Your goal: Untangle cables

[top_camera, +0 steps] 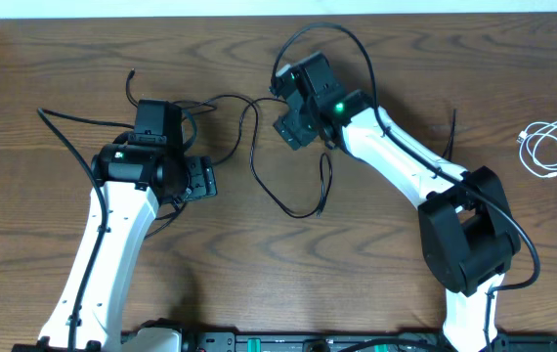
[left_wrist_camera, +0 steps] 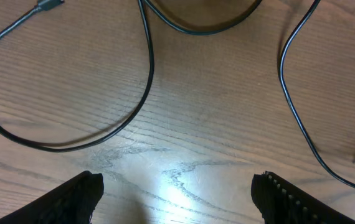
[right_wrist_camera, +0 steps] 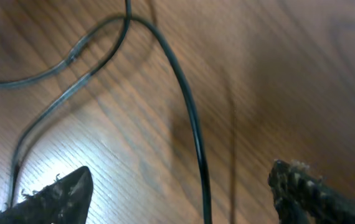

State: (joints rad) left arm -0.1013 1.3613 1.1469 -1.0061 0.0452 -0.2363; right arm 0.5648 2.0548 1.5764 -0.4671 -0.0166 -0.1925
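Thin black flexible cables [top_camera: 259, 156] lie spread in loose curves flat around the wooden surface's middle, while a thin white cable [top_camera: 544, 147] sits coiled, well apart, near the right edge.

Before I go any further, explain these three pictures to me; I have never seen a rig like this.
The top picture looks straight down on a brown wooden table. The two white jointed machines are robot arms; each ends in a two-fingered grasping part, its end effector. The left end effector and the right end effector both sit near the middle.

The other two pictures come from small cameras on the arms' wrists, looking past their own dark fingertips at the wood.

A thin black cable lies in loose curves between the arms. A coiled thin white cable lies apart at the right edge.

Both end effectors are open and hold nothing; in each wrist view, cable runs across the table beyond the spread fingertips.
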